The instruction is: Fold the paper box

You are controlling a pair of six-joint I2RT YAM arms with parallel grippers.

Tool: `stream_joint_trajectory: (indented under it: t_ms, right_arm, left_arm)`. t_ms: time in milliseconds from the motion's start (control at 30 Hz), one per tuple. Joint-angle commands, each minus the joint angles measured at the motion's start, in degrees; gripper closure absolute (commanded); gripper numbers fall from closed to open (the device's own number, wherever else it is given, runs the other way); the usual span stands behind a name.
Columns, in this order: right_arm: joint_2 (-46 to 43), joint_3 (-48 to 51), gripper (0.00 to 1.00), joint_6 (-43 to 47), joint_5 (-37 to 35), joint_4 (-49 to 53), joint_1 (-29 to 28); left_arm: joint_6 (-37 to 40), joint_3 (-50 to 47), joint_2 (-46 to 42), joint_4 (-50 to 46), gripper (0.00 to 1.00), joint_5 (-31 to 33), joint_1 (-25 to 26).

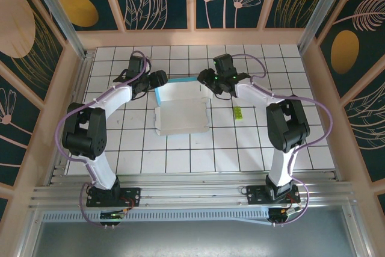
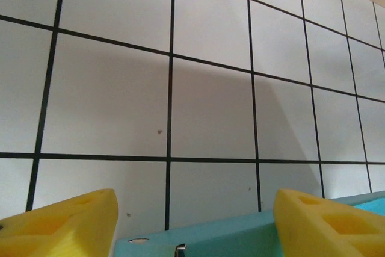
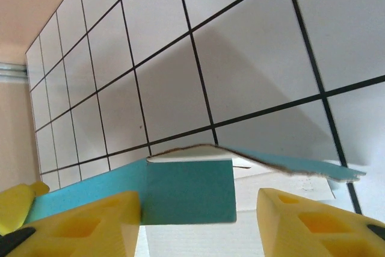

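Observation:
The paper box (image 1: 182,114) lies in the middle of the tiled table, white side up, with turquoise walls raised along its back and left edges. My left gripper (image 1: 160,80) is at the box's back left corner. In the left wrist view it (image 2: 195,201) is open, with the top edge of a turquoise wall (image 2: 240,236) running between its yellow fingers (image 2: 66,221). My right gripper (image 1: 203,79) is at the back right corner. In the right wrist view it (image 3: 198,200) is open, with a turquoise flap (image 3: 189,191) against its left finger (image 3: 78,227) and a gap to the other finger.
A tiny yellow-green toy brick (image 1: 238,112) lies on the tiles right of the box. Wooden walls (image 1: 192,37) enclose the table at the back and both sides. Both arm bases are at the near edge on a metal rail (image 1: 192,194).

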State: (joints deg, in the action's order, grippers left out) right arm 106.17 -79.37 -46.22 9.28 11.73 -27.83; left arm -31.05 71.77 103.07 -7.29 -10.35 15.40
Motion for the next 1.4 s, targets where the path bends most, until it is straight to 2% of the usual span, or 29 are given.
stream_joint_trajectory:
  t_ms: [0, 100, 267, 500, 733, 867, 1133, 1267, 1367]
  right_arm:
    - [-5.5, -1.0, 0.38, 5.2, -3.7, 4.3, -0.3]
    - [-6.6, -2.0, 0.38, 6.7, -4.7, 6.3, -0.6]
    - [-4.4, -5.5, 0.50, 7.8, -5.1, 7.5, -1.5]
    - [1.7, -10.9, 0.51, 7.8, -4.6, 10.7, -1.5]
    - [2.2, -8.2, 0.53, 4.6, -3.2, 8.1, -2.3]
    - [2.6, -6.6, 0.62, 2.6, -2.3, 5.2, -2.3]
    - [4.6, -6.4, 0.71, 1.3, -1.7, 3.2, -2.3]
    - [4.8, -4.9, 0.84, 1.8, -2.3, 2.9, -2.3]
    - [4.2, -3.1, 0.84, 1.9, -2.4, 1.9, -2.3]
  left_arm:
    - [0.9, -1.0, -1.2, -2.1, 0.31, -1.9, 0.3]
    - [1.0, -1.1, -1.3, -2.0, 0.31, -1.6, 0.3]
    - [0.5, -1.3, -0.8, -1.5, 0.31, -2.3, 0.3]
    - [0.5, -2.3, -1.3, -1.3, 0.31, -2.2, 0.3]
    - [0.2, -2.8, -1.6, -0.9, 0.31, -2.1, 0.3]
    - [0.1, -2.7, -1.5, -0.9, 0.31, -2.6, 0.3]
    - [0.0, -3.2, -2.1, -0.7, 0.31, -2.4, 0.3]
    - [-0.5, -5.4, -3.0, 0.7, 0.31, -3.7, 0.3]
    - [-1.4, -7.6, -4.0, 2.3, 0.31, -4.8, 0.3]
